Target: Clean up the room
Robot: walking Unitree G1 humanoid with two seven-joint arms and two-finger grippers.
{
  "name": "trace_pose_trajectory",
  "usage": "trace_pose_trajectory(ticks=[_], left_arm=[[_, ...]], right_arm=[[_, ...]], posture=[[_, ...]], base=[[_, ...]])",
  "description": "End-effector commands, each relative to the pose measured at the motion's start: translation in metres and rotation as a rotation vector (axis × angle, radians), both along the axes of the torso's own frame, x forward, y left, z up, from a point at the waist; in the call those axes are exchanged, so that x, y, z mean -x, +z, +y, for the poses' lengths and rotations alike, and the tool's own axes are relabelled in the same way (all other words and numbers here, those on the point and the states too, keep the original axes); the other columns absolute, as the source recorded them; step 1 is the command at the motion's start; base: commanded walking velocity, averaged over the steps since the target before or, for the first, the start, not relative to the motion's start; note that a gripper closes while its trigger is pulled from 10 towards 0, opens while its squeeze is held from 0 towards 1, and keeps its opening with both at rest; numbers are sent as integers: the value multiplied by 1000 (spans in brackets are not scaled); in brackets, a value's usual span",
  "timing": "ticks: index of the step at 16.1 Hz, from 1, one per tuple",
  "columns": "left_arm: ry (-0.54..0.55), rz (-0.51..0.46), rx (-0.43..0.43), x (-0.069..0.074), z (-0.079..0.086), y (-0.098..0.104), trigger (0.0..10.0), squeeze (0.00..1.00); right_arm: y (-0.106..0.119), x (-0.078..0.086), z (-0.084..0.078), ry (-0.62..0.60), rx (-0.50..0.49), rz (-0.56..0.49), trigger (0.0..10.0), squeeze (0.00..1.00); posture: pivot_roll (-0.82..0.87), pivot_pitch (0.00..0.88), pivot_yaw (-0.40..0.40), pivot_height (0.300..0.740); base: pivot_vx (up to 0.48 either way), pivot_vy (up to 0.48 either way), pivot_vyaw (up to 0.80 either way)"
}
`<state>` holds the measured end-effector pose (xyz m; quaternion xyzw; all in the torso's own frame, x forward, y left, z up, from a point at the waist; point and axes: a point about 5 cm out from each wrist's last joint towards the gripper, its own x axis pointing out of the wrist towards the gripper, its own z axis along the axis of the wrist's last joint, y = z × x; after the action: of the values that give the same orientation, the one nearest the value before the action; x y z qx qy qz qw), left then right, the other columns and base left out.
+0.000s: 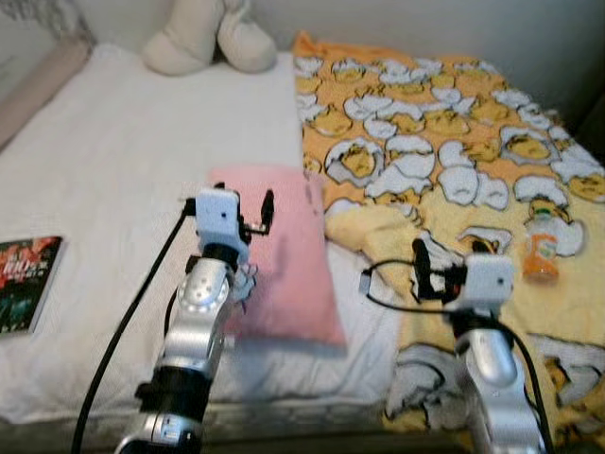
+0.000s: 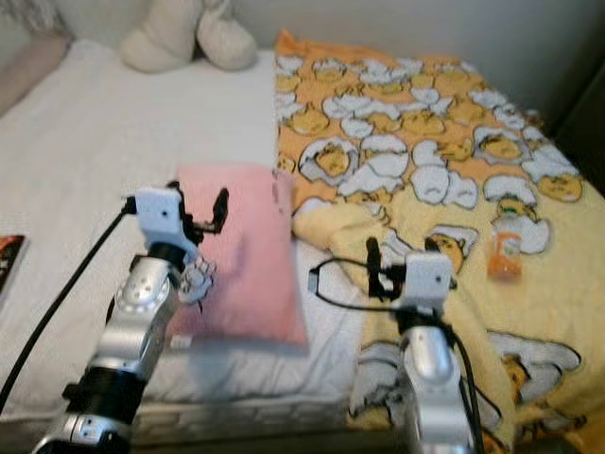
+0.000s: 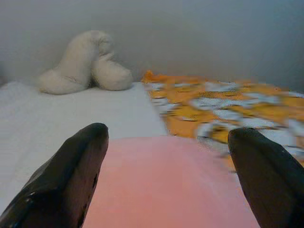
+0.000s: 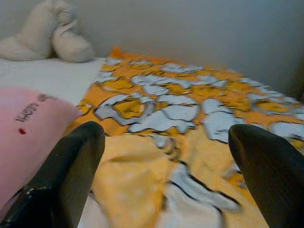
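Both grippers hover at the bed's (image 1: 113,161) near edge, fingers spread wide: the left gripper (image 1: 253,216) over the pink pillow (image 1: 284,255), the right gripper (image 1: 423,270) over the yellow blanket (image 1: 425,123). A book (image 1: 24,282) lies by the left edge, a bottle (image 1: 541,248) toward the right, a plush (image 1: 208,36) at the far edge.

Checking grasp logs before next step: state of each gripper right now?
Left gripper: open, empty, over the pink pillow.
Right gripper: open, empty, over the yellow blanket.
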<state>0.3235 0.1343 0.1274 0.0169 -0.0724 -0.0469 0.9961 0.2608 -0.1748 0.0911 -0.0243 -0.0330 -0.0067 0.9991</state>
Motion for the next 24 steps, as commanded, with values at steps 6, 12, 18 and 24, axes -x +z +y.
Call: trace_pose_trajectory(ticks=[6,12,18,24], left_arm=[[77,-105,-2,-31,31,60,10000,0],[-199,223,195,-65,37,85,10000,0],[-186,494,268,-46,65,39,10000,0],[-159,581,233,-12,88,22,10000,0]], right_arm=[[26,-33,21,206,-153,75,10000,0],[36,-66,15,260,-391,238,10000,0],[11,-67,11,329,-501,433,10000,0],[18,-73,21,407,-559,386,10000,0]], posture=[[-63,0,-31,740],[-59,6,-23,740],[-55,81,-31,740],[-41,171,-65,740]], base=[[56,0,0],[0,0,0],[0,0,0],[0,0,0]])
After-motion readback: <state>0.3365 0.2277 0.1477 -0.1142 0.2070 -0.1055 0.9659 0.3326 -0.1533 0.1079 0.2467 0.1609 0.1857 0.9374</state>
